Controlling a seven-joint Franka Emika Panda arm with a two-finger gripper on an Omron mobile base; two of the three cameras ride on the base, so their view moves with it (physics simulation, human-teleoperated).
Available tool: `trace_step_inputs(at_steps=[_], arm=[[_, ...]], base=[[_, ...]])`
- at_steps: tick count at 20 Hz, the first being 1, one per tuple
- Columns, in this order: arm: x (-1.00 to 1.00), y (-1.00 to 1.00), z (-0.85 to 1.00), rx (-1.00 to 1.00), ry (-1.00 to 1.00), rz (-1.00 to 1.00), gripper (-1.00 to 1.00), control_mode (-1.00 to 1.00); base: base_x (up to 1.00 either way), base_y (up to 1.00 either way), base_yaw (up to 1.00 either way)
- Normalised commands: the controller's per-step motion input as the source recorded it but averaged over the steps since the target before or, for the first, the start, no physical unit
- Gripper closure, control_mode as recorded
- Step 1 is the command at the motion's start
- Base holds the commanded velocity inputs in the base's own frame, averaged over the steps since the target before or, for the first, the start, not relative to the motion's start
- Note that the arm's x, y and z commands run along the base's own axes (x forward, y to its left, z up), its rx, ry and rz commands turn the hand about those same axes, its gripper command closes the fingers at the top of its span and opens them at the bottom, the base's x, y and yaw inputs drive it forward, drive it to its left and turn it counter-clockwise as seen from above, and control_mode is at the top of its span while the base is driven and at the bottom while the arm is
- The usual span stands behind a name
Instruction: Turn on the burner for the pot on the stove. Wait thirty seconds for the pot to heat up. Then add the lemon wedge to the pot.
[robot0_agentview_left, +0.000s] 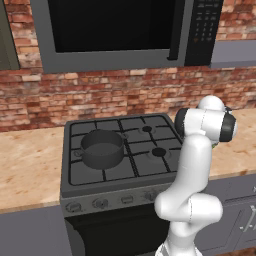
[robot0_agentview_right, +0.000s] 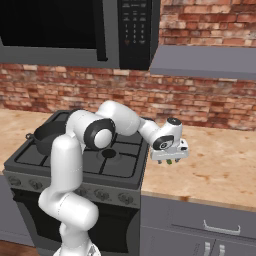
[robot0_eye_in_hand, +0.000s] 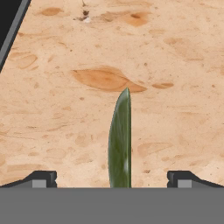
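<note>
The dark grey pot (robot0_agentview_left: 102, 147) sits on the front left burner of the stove (robot0_agentview_left: 150, 131), and it also appears at the left as the pot (robot0_agentview_right: 47, 135) in the right base view. A row of knobs (robot0_agentview_left: 100, 203) lines the stove's front panel. My gripper (robot0_agentview_right: 170, 160) hangs low over the counter just right of the stove, pointing down. In the hand view the gripper (robot0_eye_in_hand: 111, 178) is open, its fingertips (robot0_eye_in_hand: 43, 177) wide apart. The lemon wedge (robot0_eye_in_hand: 120, 140), a thin green sliver seen edge-on, lies between them, touching neither.
A dark microwave (robot0_agentview_left: 115, 30) with a keypad hangs above the stove. The tan stone counter (robot0_agentview_right: 220, 165) runs right of the stove, with a brick wall behind and grey cabinets (robot0_agentview_right: 210, 225) below. The stove's edge (robot0_eye_in_hand: 11, 30) shows at the hand view's upper left.
</note>
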Motion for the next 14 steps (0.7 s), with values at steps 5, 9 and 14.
trace_step_inputs(at_steps=[5,9,14], arm=[[0.0,0.0,0.0,0.0,0.0,0.0,-1.0,-1.0],[0.0,0.0,0.0,0.0,0.0,0.0,-1.0,-1.0],[0.0,0.0,0.0,0.0,0.0,0.0,-1.0,-1.0]], base=[[0.0,0.0,0.0],[0.0,0.0,0.0],[0.0,0.0,0.0]])
